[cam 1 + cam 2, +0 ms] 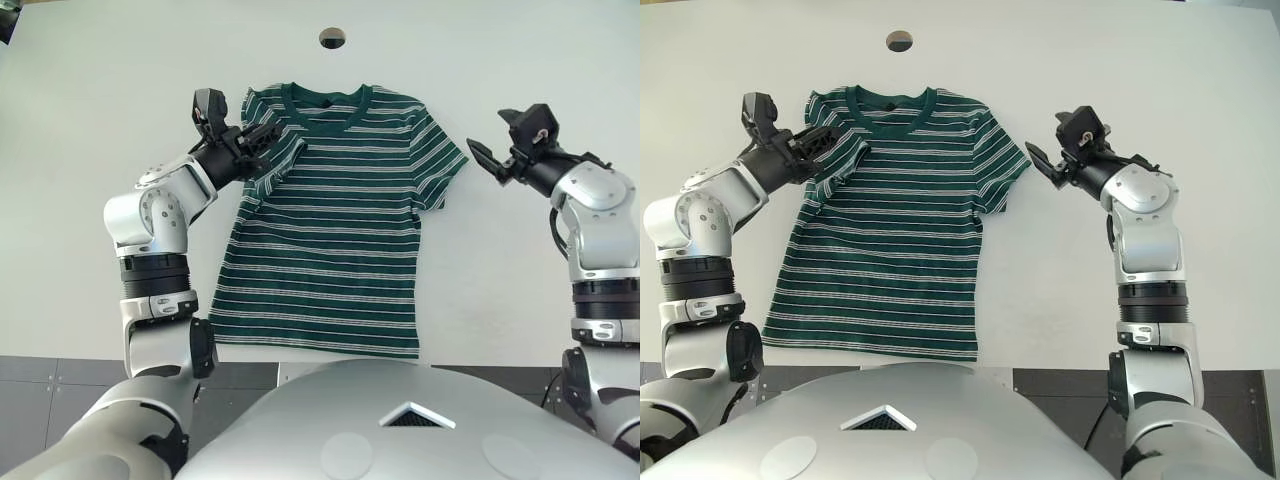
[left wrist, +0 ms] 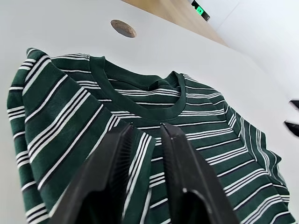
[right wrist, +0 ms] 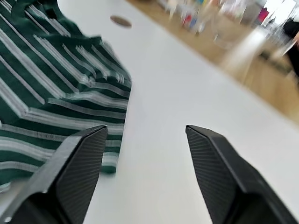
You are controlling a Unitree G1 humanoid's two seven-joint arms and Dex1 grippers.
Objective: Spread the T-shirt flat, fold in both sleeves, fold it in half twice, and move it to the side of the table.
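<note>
Folding in sleeves: the left claw (image 1: pixel 268 132) pinches the T-shirt (image 1: pixel 330 250) by its left sleeve (image 1: pixel 277 168), seemingly turned inward, at ten o'clock. Next, the wide-spread right claw (image 1: pixel 488 134) should grasp the right sleeve (image 1: pixel 440 165).

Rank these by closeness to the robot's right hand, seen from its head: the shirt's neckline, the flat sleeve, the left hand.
From the right hand, which is open:
1. Flat sleeve, just beside it, on the robot's right.
2. Neckline, top middle of the T-shirt.
3. Left hand, far side, pinching the other sleeve.
</note>
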